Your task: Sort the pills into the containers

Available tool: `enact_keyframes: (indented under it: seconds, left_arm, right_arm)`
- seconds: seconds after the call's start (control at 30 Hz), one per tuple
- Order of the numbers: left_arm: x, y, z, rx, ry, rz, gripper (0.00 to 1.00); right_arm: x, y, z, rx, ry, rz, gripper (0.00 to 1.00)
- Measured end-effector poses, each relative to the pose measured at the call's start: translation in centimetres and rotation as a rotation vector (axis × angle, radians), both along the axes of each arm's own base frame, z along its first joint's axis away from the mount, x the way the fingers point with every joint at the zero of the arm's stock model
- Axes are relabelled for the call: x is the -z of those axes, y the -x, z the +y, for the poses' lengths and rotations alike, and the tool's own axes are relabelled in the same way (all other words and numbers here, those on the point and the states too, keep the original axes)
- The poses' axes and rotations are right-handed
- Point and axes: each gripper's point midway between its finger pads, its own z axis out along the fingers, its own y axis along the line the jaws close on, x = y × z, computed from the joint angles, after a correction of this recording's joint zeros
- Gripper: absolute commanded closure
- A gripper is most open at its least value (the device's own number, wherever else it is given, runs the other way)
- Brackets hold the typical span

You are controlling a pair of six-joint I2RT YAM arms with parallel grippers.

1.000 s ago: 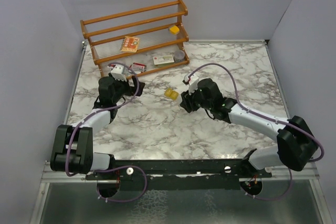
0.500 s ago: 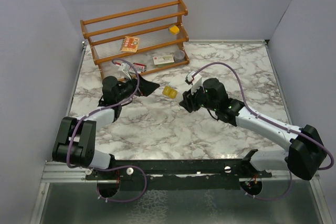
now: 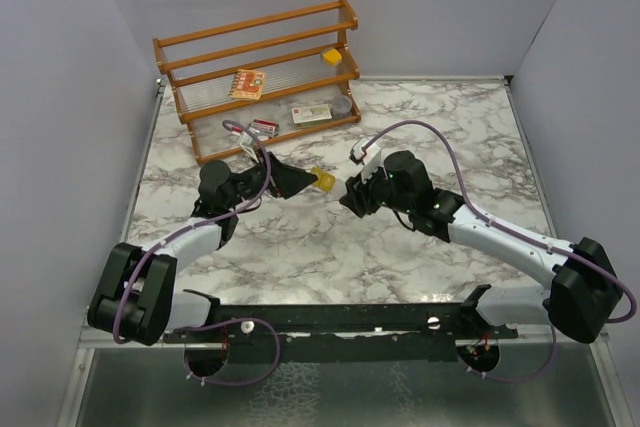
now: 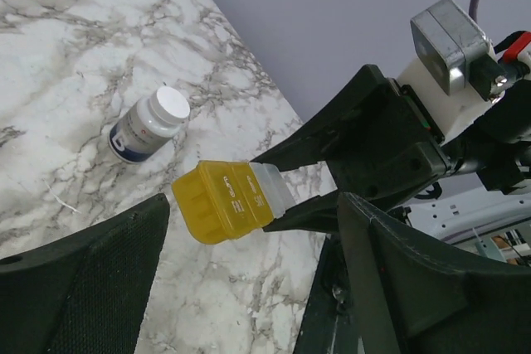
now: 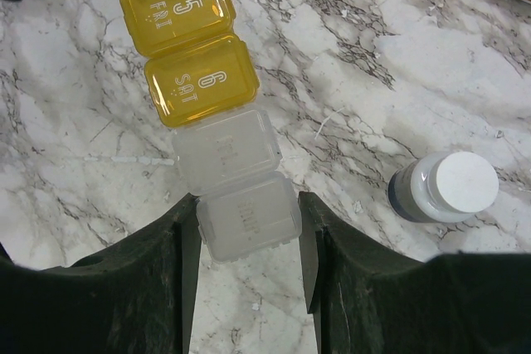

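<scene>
Right gripper (image 5: 247, 223) is pinching the clear end of the yellow-and-clear plastic pill-box strip (image 5: 199, 89). Left gripper (image 4: 253, 205) gapes either side of its yellow end and grips nothing. I'd say it should close squarely on one lid. The white-capped grey bottle (image 5: 444, 188) is on the table, well below the right fingers. No pills visible.
</scene>
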Motion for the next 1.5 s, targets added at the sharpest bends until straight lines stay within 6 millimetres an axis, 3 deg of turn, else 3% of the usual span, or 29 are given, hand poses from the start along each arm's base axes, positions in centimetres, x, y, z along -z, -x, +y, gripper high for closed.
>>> enact_keyframes:
  seconds: [0.2, 0.43, 0.83, 0.93, 1.2, 1.37, 1.5]
  left_arm:
    - [1.1, 1.2, -0.2, 0.017, 0.009, 0.055, 0.16]
    - [1.0, 1.8, -0.8, 0.039, 0.024, 0.074, 0.22]
    - [2.0, 2.1, -1.8, 0.069, 0.029, 0.117, 0.46]
    - [2.0, 2.0, -1.8, 0.068, 0.033, 0.119, 0.45]
    - [1.9, 2.1, -1.8, 0.067, 0.040, 0.122, 0.26]
    - [1.9, 2.0, -1.8, 0.061, 0.042, 0.123, 0.26]
    - [1.9, 1.9, -1.8, 0.058, 0.043, 0.125, 0.36]
  right_arm:
    - [-0.1, 0.4, 0.4, -0.017, 0.001, -0.003, 0.99]
    - [-0.1, 1.1, 0.9, -0.042, 0.005, -0.006, 0.99]
    - [-0.1, 2.2, 1.8, -0.086, 0.019, -0.016, 0.99]
    - [-0.5, 2.2, 2.0, -0.085, 0.023, -0.029, 0.99]
    - [-1.0, 1.6, 1.8, -0.049, 0.044, -0.062, 0.99]
    - [-0.7, 1.4, 1.3, -0.021, 0.075, -0.070, 0.99]
    - [-0.5, 1.3, 0.9, -0.006, 0.095, -0.071, 0.99]
